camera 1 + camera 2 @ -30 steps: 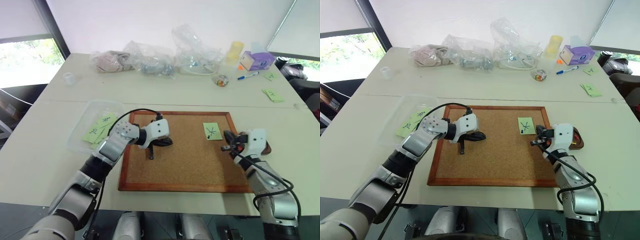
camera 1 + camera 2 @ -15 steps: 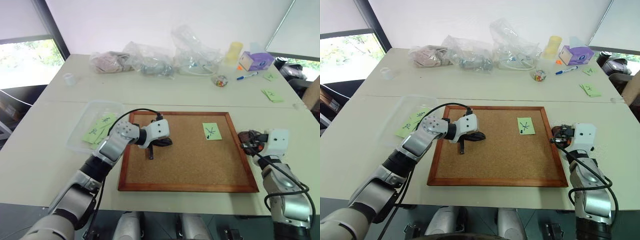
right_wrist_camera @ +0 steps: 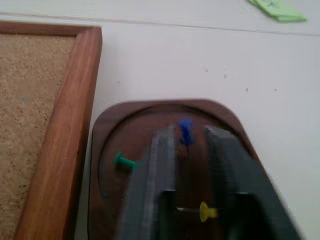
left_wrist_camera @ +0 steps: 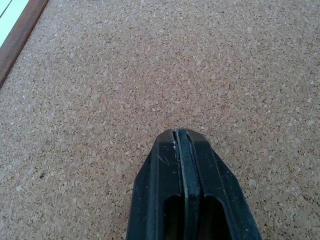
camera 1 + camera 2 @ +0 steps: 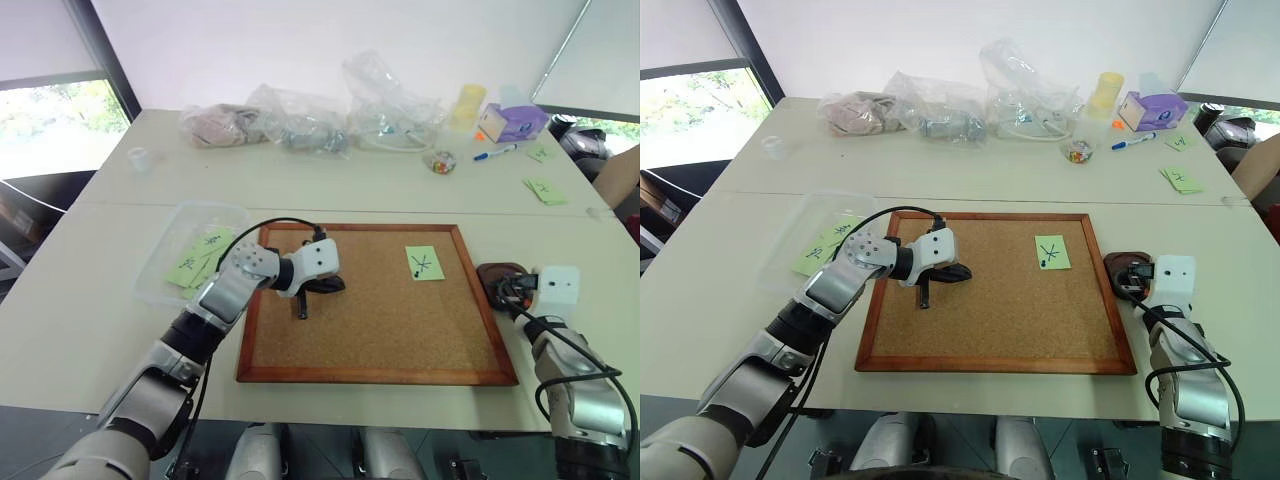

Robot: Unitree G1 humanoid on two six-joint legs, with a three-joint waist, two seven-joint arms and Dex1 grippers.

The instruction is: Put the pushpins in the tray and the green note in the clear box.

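The green note [image 5: 424,262] with a star scribble lies on the cork board, a dark pushpin [image 5: 413,270] at its lower left corner. To the board's right sits the brown tray [image 3: 116,120], holding a green pushpin [image 3: 124,162] and a yellow pushpin [image 3: 204,211]. My right gripper [image 3: 190,142] hovers low over the tray, open, and a blue pushpin [image 3: 185,131] lies loose in the gap at its tips. The left gripper [image 4: 180,134] is shut and empty, its tips resting on the board's left part. The clear box [image 5: 178,222], left of the board, holds several green notes.
The wood-framed cork board [image 5: 350,375] fills the table's middle. Wrinkled plastic bags [image 5: 300,120], a small jar of pins [image 5: 438,162], a purple box [image 5: 515,122] and a marker line the back. Loose green notes [image 5: 546,190] lie far right, near a person's arm [image 5: 618,175].
My right gripper has moved right, off the cork board to above the tray, and has opened, with the blue pushpin now loose between its fingers. The left arm has stayed still.
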